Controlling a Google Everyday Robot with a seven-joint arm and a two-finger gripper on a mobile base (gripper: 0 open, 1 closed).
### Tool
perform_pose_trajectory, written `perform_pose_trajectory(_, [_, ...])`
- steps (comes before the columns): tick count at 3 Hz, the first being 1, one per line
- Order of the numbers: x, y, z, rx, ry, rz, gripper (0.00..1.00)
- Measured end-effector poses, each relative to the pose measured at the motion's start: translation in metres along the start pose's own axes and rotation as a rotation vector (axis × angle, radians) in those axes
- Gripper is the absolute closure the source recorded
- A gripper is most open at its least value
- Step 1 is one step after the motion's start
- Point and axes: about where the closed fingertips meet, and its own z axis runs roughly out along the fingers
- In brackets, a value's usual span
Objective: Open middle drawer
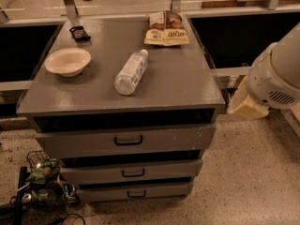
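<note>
The grey cabinet point(126, 86) has three stacked drawers. The middle drawer point(168, 171) has a mid-height grey front with a small black pull point(133, 173). It looks closed, with a dark gap above it. The taller top drawer point(178, 139) with a bigger pull is above it, and the slim bottom drawer point(164, 191) is below. My gripper point(243, 104) hangs from the white arm point(276, 76) at the right. It is beside the cabinet's right side, about level with the top, and touches no drawer.
On the cabinet top lie a clear plastic bottle point(130, 72), a cream bowl point(68, 61), a snack bag point(166, 28) and a small black object point(79, 33). Cables and clutter point(42, 182) sit on the speckled floor at lower left. Dark bins flank the cabinet.
</note>
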Motion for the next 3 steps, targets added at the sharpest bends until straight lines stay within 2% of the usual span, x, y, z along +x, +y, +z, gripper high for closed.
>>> perform_pose_trajectory(2, [0.031, 0.031, 0.074, -0.088, 0.025, 0.090, 1.00])
perform_pose_trajectory(3, [0.049, 0.051, 0.119, -0.156, 0.034, 0.135, 1.00])
